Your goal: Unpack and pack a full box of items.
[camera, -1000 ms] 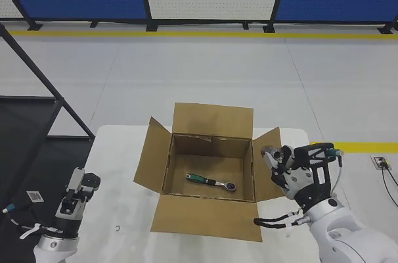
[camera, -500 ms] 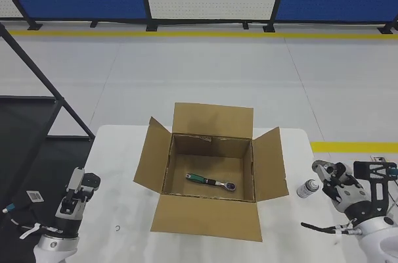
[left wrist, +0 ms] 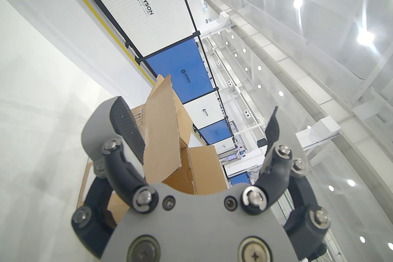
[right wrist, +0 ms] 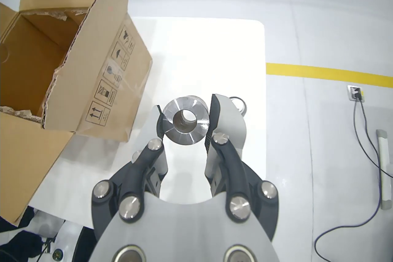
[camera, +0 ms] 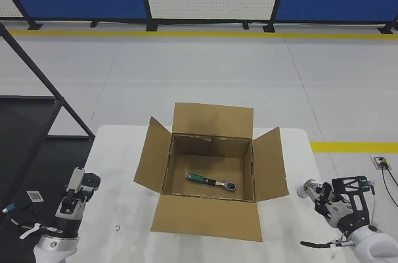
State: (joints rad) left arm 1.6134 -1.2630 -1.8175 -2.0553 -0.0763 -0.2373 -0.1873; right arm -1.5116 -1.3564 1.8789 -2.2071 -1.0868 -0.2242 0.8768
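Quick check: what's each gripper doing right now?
Left gripper: jaws open, holding nothing.
Right gripper: jaws closed on a hollow metal cylinder.

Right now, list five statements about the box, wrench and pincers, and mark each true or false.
1. The wrench lies inside the box. True.
2. The right pincer is empty. False: it is shut on a metal cylinder.
3. The left pincer is open and holds nothing. True.
4. The box flaps are folded shut. False: all four stand open.
5. The cylinder hangs over the box. False: it is beside the box, over the table.
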